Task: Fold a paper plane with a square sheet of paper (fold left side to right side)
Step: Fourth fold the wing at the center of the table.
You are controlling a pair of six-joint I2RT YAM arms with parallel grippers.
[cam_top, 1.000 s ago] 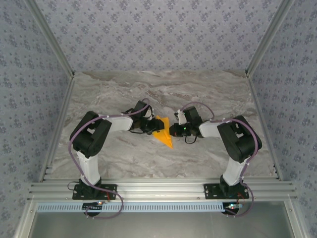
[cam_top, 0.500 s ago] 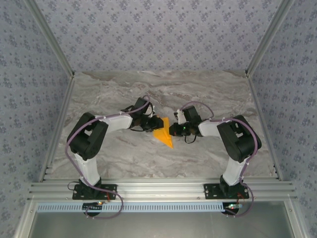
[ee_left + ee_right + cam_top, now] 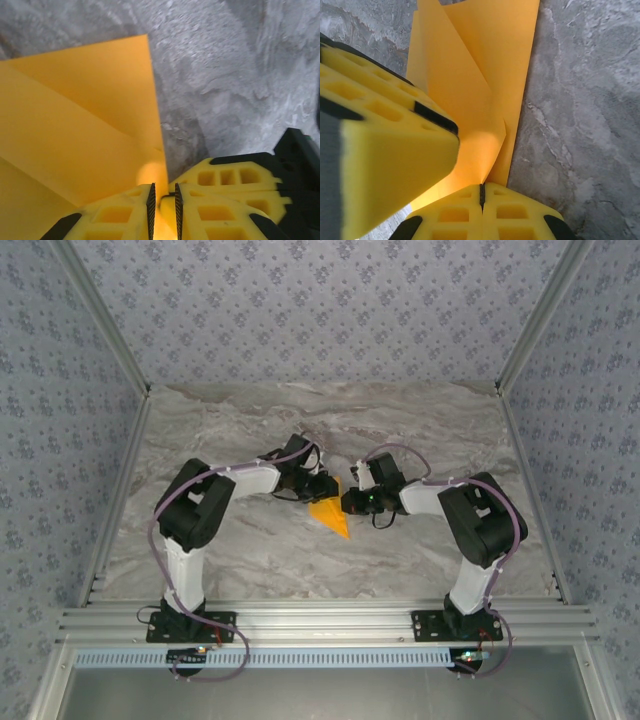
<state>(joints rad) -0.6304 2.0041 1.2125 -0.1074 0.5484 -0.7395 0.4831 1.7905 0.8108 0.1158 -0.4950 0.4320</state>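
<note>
On the near side of the paper plane [image 3: 331, 517]: the left arm base [image 3: 186, 625] and the right arm base [image 3: 463, 625] are bolted to an aluminium rail [image 3: 320, 625].
Paper plane: an orange-yellow kite shape is laid on the marble table [image 3: 420, 430] between the two grippers, its sharp point turned toward the rail. Layered flaps with straight creases are shown in the left wrist view [image 3: 85, 125] and the right wrist view [image 3: 485, 50].
Right gripper [image 3: 350, 503]: it is set against the plane's right edge. In its wrist view [image 3: 481, 189] the fingers [image 3: 520, 212] are pressed tight together, and a raised tip of the folded paper is pinched in the seam between them.
Left gripper [image 3: 322, 486]: it is placed over the far part of the plane. In its wrist view [image 3: 163, 192] the fingers [image 3: 120, 215] are drawn almost together, and the paper's edge is seen at the thin slit between them.
Table: grey-veined marble is spread beyond the plane.
Walls [image 3: 320, 310]: blue-grey patterned wallpaper is seen farthest beyond the plane and to either side of it.
</note>
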